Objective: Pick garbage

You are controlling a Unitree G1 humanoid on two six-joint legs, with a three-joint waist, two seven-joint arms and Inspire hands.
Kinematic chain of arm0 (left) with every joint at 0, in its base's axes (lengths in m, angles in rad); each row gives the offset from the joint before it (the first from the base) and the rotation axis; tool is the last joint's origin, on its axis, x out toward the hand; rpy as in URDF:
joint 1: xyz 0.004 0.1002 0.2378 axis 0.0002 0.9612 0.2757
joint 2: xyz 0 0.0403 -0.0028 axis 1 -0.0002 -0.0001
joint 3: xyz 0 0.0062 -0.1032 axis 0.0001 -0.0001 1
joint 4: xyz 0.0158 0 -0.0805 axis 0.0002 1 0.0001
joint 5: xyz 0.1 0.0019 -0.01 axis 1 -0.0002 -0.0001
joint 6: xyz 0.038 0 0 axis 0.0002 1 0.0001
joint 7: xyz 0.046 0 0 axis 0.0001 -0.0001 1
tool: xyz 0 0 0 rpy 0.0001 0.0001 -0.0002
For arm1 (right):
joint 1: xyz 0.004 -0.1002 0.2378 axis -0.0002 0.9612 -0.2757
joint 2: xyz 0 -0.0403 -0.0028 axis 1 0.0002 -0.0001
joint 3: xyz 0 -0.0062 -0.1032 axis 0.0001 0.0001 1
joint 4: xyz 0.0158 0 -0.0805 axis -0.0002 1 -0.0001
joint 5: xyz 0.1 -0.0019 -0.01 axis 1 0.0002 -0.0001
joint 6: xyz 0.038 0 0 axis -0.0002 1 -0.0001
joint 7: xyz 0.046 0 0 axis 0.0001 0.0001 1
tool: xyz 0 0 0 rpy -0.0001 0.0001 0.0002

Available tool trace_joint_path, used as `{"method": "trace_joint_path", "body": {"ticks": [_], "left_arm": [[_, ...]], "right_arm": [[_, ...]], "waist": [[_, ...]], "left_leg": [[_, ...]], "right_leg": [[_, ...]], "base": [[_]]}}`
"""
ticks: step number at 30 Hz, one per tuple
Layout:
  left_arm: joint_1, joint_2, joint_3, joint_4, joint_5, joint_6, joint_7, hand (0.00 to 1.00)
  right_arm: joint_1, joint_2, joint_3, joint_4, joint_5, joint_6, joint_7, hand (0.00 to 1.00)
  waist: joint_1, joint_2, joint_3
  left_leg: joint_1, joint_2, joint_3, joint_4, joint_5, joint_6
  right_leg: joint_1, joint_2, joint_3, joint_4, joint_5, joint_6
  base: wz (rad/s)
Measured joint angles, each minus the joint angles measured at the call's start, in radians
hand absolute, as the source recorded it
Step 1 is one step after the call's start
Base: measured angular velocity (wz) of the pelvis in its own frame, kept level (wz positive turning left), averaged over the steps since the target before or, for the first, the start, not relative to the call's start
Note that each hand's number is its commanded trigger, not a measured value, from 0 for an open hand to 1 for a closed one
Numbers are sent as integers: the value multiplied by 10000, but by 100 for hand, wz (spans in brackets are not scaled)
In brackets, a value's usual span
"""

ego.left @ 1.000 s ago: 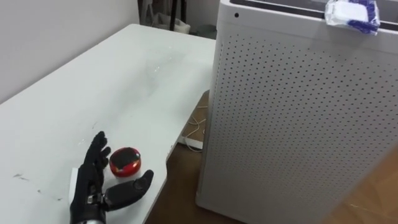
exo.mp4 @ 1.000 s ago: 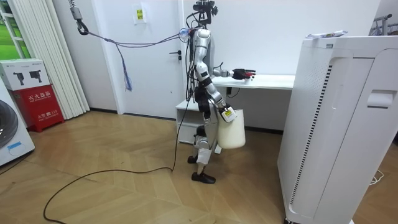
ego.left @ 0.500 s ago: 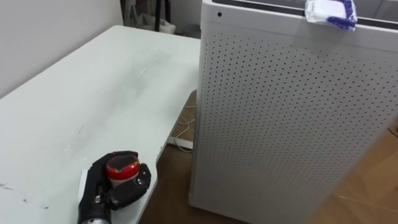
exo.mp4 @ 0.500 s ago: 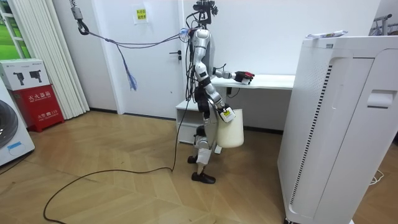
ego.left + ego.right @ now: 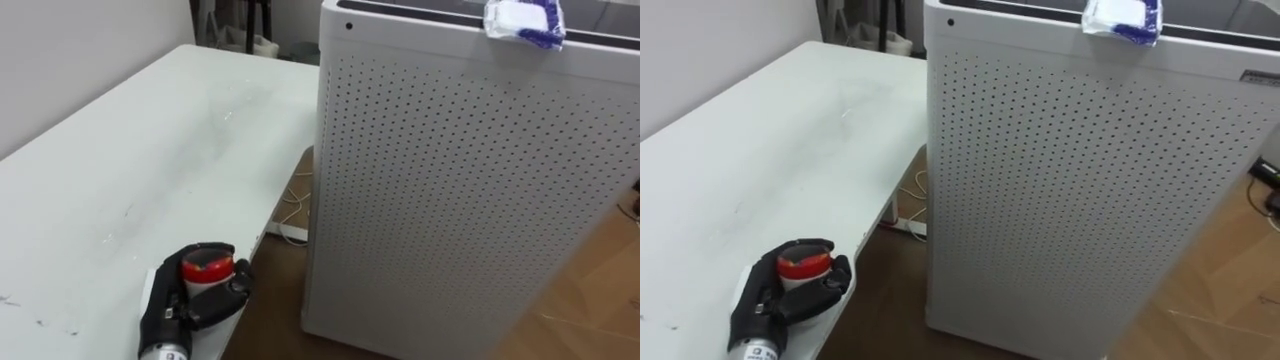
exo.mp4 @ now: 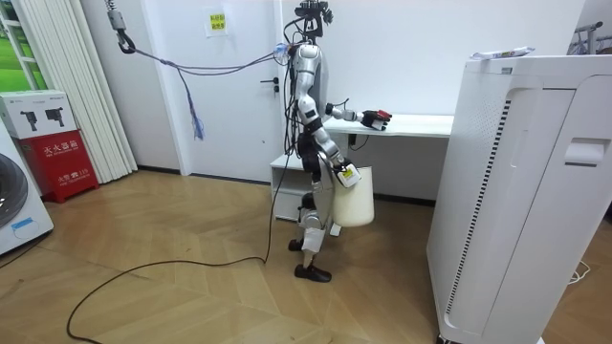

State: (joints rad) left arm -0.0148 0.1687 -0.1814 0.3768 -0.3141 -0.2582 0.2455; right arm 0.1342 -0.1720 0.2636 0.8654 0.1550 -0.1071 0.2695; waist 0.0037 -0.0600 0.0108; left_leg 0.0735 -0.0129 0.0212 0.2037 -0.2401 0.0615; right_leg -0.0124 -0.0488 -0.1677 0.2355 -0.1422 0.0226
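Note:
A small round red-lidded container sits in my left hand at the near edge of the white table; the fingers and thumb are curled round it. In the room view I stand beside the table, left hand stretched over its end with the red container. My right hand hangs low at my side, and a white bucket hangs from it. A crumpled white and blue wrapper lies on top of the tall white perforated appliance.
The appliance stands close to the table's right edge, with a narrow strip of wood floor between them. A white cable and the foot of the table's leg lie on the floor there. A white wall runs along the table's left side.
My left hand was open beside the red container; its fingers have closed round it. The picture has shifted slightly.

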Motion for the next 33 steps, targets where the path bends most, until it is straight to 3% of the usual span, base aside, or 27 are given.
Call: {"method": "trace_joint_path", "body": {"ticks": [7,11,13,19,25,29,33], "left_arm": [[-12,59,-754,-1536,-794,282,-971,100],[-271,91,-1230,-2515,-1448,284,-1922,100],[-324,85,-1469,-2703,-1878,283,-2323,100],[-506,47,-1830,-2694,-2078,289,-3250,100],[-634,-1,-2247,-2412,-2275,352,-3926,100],[-1132,-9,-2419,-1352,-2263,353,-4096,100],[-1497,-75,-2491,-217,-2261,394,-4345,100]], "right_arm": [[-771,18,-5,679,17,-1,-368,100],[-1310,-188,-5,810,60,-15,-706,100],[-1563,-317,-5,1065,58,-15,-775,100],[-2473,-511,-9,1331,63,-19,-1129,100],[-3457,-588,-8,1956,55,-61,-1466,100],[-4013,-603,-8,2167,66,-62,-1705,100],[-4499,-596,-8,2216,60,-64,-2042,100]], "waist": [[-23,18,2],[-53,185,73],[-65,264,71],[-228,322,91],[-261,505,224],[-204,593,284],[-83,547,369]], "left_leg": [[-546,-3,58,249,1,4],[-973,-3,87,455,1,4],[-1072,-3,106,495,1,4],[-1689,9,333,717,2,4],[-2214,1,455,1008,1,5],[-2967,1,628,1353,2,5],[-3663,8,947,1691,1,8]], "right_leg": [[-463,-10,67,13,73,-7],[-831,-78,56,25,135,-18],[-935,-106,38,39,147,-22],[-1595,-110,191,271,187,-63],[-2183,-142,305,560,222,-80],[-3060,-165,535,1009,250,-125],[-3956,-180,797,1469,297,-185]], "base": [[0],[-1],[0],[-8],[-4],[-15],[-21]]}}
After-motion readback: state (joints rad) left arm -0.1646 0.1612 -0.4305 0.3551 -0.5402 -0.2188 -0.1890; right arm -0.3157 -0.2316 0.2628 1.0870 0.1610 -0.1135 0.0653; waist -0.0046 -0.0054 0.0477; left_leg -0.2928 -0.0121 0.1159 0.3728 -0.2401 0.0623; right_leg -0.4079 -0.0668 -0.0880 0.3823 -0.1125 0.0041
